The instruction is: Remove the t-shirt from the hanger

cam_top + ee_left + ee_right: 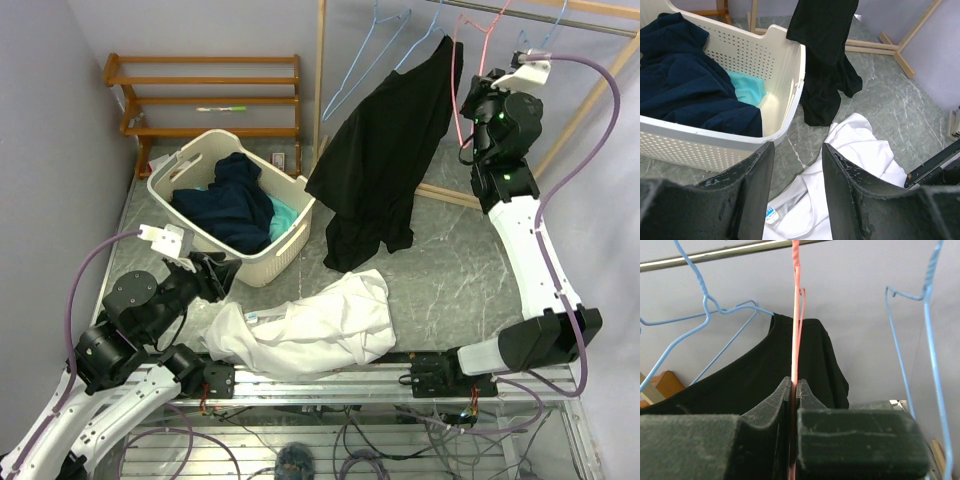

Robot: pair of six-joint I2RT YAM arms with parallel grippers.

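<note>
Obs, hanger stn:

- Black tee (pixel 385 150) hangs off blue hanger, which looks hooked on rail (pixel 540 15). Tee sits lopsided: top end bunched at hanger neck, body draped diag. down toward robot's left, hem at or just above surface (pixel 450 260) (contact not resolvable).
- R jaws: pressed together on the pink wire, pinching it below the hook, nothing else in grip. In the wrist view the tee lies just beyond the wire and to the left. Blue hangers (pixel 705 315) either side, the left one carrying the tee, not touching the jaws.
- L jaws: spread, nothing between them. Low, just beside basket (pixel 290 245) rim, over white garment (pixel 320 320) lying on the surface.

Key relation: tee long axis runs from hanger neck (upper R) to hem (lower L). R arm is at the top end, but holds the empty pink hanger, so it doesn't serve as anchor. L arm is nearer the hem, which hangs ahead of the L jaws and off to their right, w/ a clear gap between.

Judgement: shirt not off yet. Next likely needs L to take the lower cloth and draw along that axis, away from the R grip. Risk: neck snags on the wire.
</note>
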